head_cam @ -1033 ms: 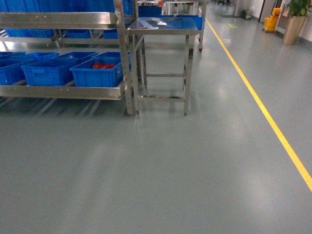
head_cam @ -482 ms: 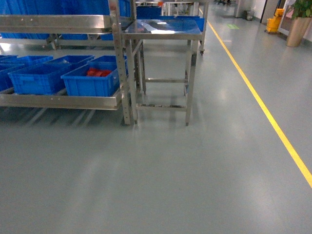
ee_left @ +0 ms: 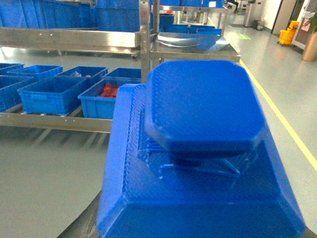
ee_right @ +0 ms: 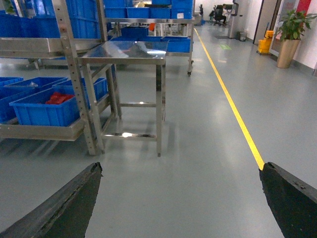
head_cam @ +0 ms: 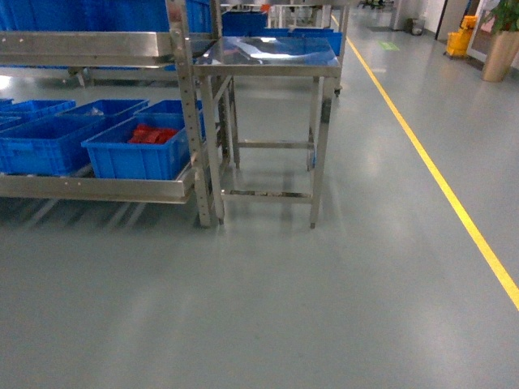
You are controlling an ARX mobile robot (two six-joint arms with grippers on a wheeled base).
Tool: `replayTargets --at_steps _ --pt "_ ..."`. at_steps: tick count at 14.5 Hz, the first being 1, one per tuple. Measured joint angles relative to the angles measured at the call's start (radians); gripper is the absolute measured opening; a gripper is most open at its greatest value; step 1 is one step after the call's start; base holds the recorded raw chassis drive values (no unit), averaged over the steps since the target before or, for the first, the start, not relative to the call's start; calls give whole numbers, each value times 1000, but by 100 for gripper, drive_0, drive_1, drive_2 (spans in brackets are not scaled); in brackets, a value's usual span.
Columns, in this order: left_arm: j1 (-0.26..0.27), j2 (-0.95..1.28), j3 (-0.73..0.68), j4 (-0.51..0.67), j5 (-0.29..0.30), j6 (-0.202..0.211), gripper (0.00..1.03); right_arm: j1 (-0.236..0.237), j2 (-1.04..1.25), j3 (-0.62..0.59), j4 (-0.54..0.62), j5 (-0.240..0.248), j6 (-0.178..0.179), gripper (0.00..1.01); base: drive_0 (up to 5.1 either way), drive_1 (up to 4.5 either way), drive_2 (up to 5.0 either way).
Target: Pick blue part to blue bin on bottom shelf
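Blue part (ee_left: 203, 144) fills left wrist view, held in left pincer. Right pincer (ee_right: 181, 198) fingers apart, empty. Bottom shelf (head_cam: 97, 188) with blue bins (head_cam: 138, 150) far ahead.

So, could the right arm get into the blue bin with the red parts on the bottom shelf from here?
Probably not yet. The blue bin sits well ahead across open floor on the bottom shelf, and neither arm shows in the head view. Nothing blocks the way.

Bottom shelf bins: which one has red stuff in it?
The front bin at the right end of the bottom shelf, beside the rack post. It holds red parts; the other bins show none.
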Motion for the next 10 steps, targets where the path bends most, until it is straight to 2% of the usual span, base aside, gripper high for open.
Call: replayTargets --at_steps 10 --pt "0 0 0 2 0 0 43 0 0 0 0 0 0 98 10 441 -420"
